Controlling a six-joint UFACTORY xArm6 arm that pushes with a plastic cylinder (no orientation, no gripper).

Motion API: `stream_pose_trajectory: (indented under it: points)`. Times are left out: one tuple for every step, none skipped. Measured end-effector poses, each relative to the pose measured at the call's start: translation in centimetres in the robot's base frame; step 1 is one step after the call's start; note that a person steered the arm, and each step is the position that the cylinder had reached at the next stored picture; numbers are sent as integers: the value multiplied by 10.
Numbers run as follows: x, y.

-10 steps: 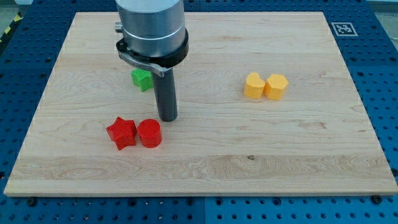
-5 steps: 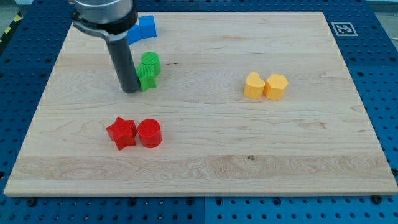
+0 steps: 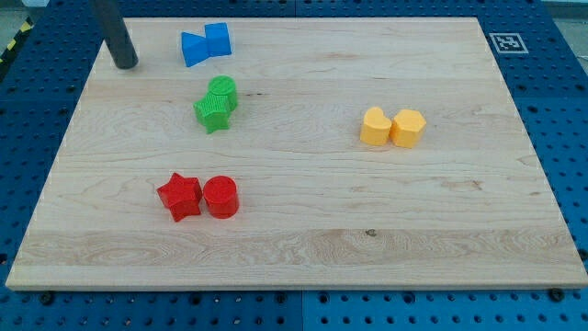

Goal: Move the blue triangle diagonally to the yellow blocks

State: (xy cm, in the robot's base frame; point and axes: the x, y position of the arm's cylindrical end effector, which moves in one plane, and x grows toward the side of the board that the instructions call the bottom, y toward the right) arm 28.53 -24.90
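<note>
wooden board [image 3: 367, 257], green blocks [image 3: 216, 103] left of centre in view

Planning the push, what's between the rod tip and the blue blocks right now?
Only bare board: in the camera view, my tip stands at the view's left of the blue blocks, nothing between them.

We are looking at a robotics lab setup: a pale wooden board [image 3: 367, 239] lies on a blue perforated bench [image 3: 560, 110] with a regular grid of mounting holes, a black-and-white fiducial marker [image 3: 506, 41] sits at the board's one o'clock corner, and yellow-black hazard tape [image 3: 13, 41] shows at ten o'clock.
</note>
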Motion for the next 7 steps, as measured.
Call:
stream_pose_trajectory:
  points:
    - [-18,18]
    - [-22,50]
    - [-22,112]
    - [-17,160]
    - [-9,149]
    - [-9,116]
    - [30,152]
